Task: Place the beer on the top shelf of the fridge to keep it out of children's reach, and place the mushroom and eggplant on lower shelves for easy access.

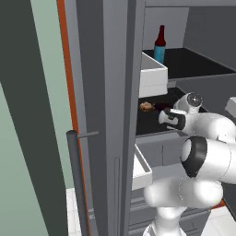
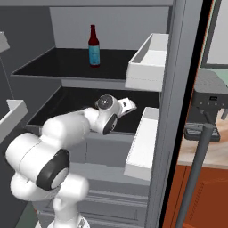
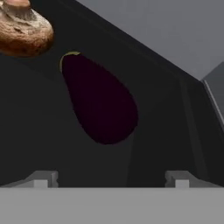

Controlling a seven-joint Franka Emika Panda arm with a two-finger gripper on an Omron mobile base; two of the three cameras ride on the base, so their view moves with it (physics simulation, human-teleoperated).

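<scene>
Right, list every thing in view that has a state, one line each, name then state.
fridge: door open, shelves exposed.
beer: upright on the top shelf, free of the gripper.
eggplant: lying on its side on a lower shelf, not held.
mushroom: resting on the same shelf beside the eggplant's stem end.
gripper: open, holding nothing, fingertips short of the eggplant.

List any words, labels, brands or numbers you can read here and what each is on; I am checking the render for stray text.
None can be read.
The beer on the top shelf has a teal label, with no letters legible on it.
The appliance outside the fridge has a small dark panel, too small to read.
</scene>
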